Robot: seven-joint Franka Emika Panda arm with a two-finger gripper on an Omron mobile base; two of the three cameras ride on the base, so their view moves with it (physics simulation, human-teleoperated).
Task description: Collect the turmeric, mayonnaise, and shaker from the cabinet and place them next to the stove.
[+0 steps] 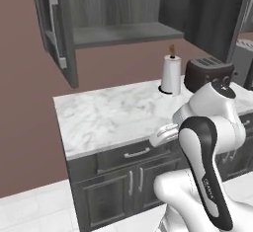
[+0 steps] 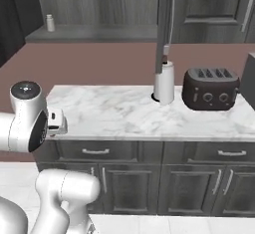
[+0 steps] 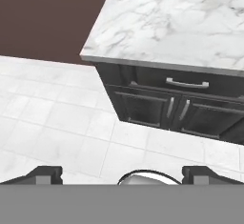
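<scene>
Far left up on the wall: cabinet (image 1: 64, 33), dark grey wood-grain, door swung open w/ one long pale bar handle (image 1: 56, 28). Inside, one flat grey shelf (image 2: 94, 33); one tiny pale shaker (image 2: 50, 23) stands near its left end in the right base view, upright, narrower rounded cap. Can't make out any jars in there.

Below: marble counter (image 1: 108, 117), white w/ grey veins, smooth, square corner, nothing on its left part. Under it dark panelled fronts — drawers w/ short bar pulls, doors w/ vertical pulls; hand view shows 1 drawer pull over 2 door pulls. Floor is pale square tile, wall plain reddish-brown.

Mid-counter towards the back: one paper towel roll (image 2: 164, 82), white cylinder, upright on a dark round base. Just right of it, apart: one toaster (image 2: 209, 88), dark, rounded box, slots on top, 2 round knobs on the front.

Gripper (image 3: 122, 173): fingers spread wide, holding nothing, off the counter's front-left corner, looking down at floor and cupboards.
</scene>
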